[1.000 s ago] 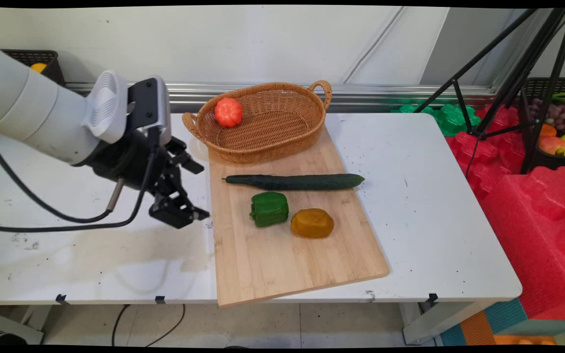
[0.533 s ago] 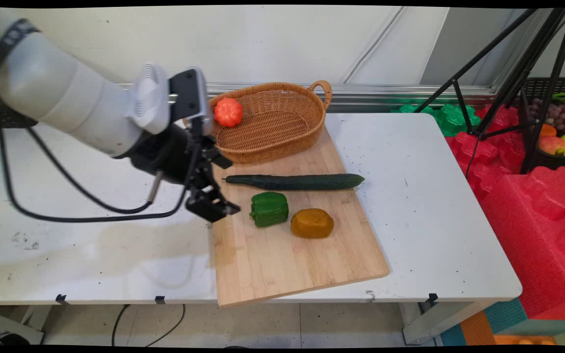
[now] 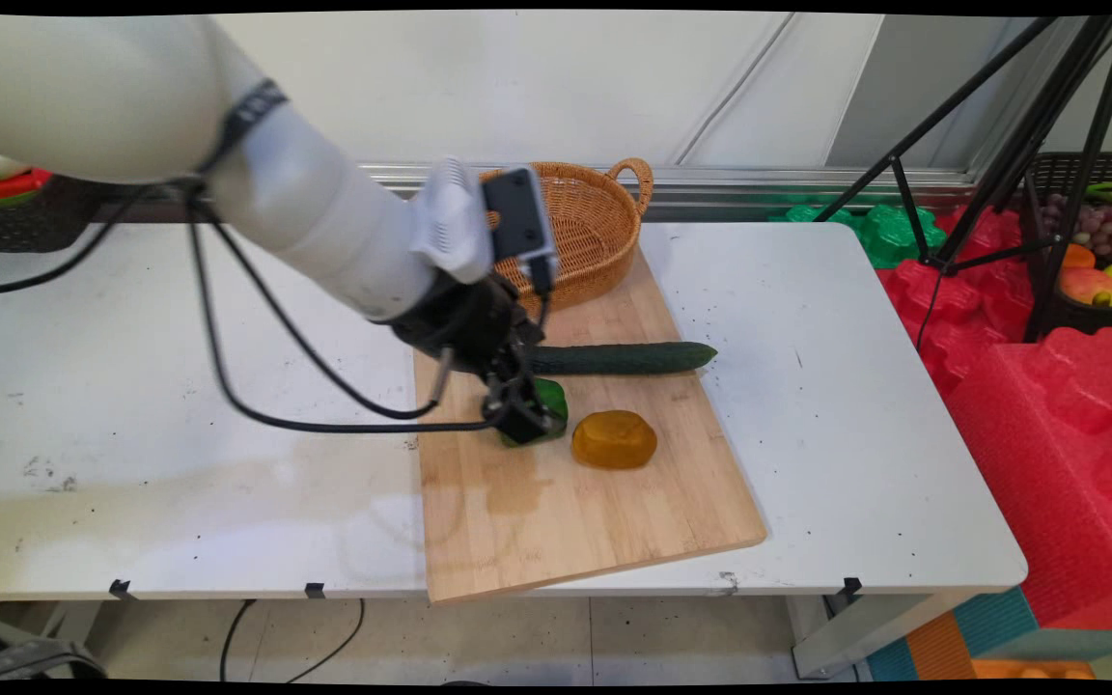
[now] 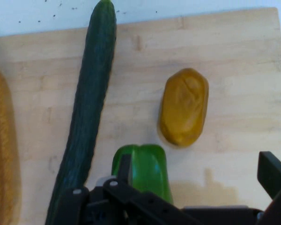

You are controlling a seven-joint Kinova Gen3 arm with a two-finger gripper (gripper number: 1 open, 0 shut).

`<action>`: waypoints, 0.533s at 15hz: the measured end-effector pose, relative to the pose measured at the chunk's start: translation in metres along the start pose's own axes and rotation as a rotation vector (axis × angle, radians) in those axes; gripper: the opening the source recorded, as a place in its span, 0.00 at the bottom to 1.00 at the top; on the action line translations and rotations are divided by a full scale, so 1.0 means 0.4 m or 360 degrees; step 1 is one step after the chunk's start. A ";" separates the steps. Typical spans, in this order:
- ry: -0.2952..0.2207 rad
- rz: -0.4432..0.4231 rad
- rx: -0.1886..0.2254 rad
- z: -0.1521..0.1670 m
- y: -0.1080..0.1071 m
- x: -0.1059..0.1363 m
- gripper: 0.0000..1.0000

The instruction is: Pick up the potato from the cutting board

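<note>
**Green pepper under the pincer on the cutting board**

Green pepper (image 3: 550, 396) lies on the wooden cutting board (image 3: 595, 512) atop the white desk (image 3: 846, 405), with the black pincer (image 3: 525, 425) poised directly over it. The pincer stands wide open, one finger (image 4: 273, 176) out to the side and the other beside the pepper, gripping nothing. A long dark cucumber (image 3: 628, 358) lies just behind the pepper, and an amber-yellow oval object (image 3: 614, 439) sits close beside it on the board. A wicker basket (image 3: 595, 227) rests at the board's far end, partly hidden by the arm. Black cables (image 3: 257, 347) hang from the arm over the desk.
</note>
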 end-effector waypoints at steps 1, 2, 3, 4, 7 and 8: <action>-0.0008 0.0002 -0.0005 0.023 -0.001 0.012 1.00; -0.0019 0.0004 -0.0012 0.051 -0.003 0.025 1.00; -0.0029 0.0005 -0.0018 0.080 -0.004 0.036 1.00; -0.0041 0.0007 -0.0026 0.108 -0.005 0.045 1.00; -0.0069 0.0012 -0.0042 0.170 -0.008 0.061 1.00; -0.0075 0.0014 -0.0046 0.185 -0.008 0.064 1.00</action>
